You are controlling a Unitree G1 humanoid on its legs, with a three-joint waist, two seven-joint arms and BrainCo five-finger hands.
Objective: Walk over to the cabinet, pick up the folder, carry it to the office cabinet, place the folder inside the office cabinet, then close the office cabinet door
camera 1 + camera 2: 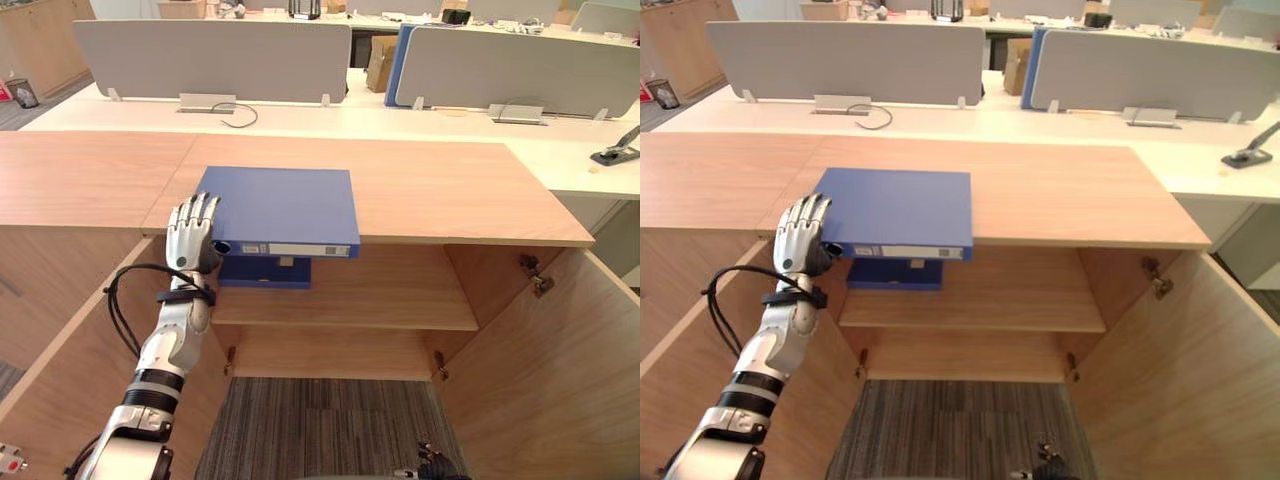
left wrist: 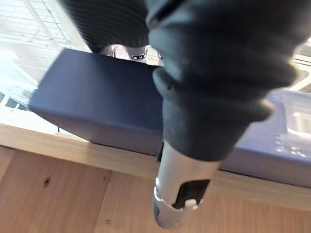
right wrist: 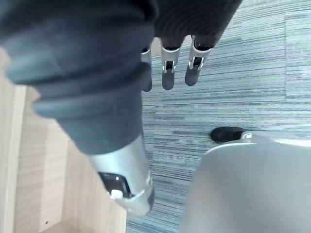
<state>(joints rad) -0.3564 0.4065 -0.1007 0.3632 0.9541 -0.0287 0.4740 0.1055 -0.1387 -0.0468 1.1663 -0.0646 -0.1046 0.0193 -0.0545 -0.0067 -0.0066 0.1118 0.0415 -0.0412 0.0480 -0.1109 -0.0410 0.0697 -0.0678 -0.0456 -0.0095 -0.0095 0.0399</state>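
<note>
The blue folder lies flat on the wooden cabinet top, its labelled spine jutting over the front edge. My left hand is at the folder's front left corner. Its fingers lie straight on the cover, and the thumb hangs straight down in front of the spine, so the hand is open. Below the top, the cabinet stands open with a mostly bare shelf. My right hand hangs low over the grey carpet, fingers straight and holding nothing.
A second blue object sits on the shelf right under the folder. Both cabinet doors are swung out, left and right. Behind the cabinet runs a white desk with grey dividers and a black stapler.
</note>
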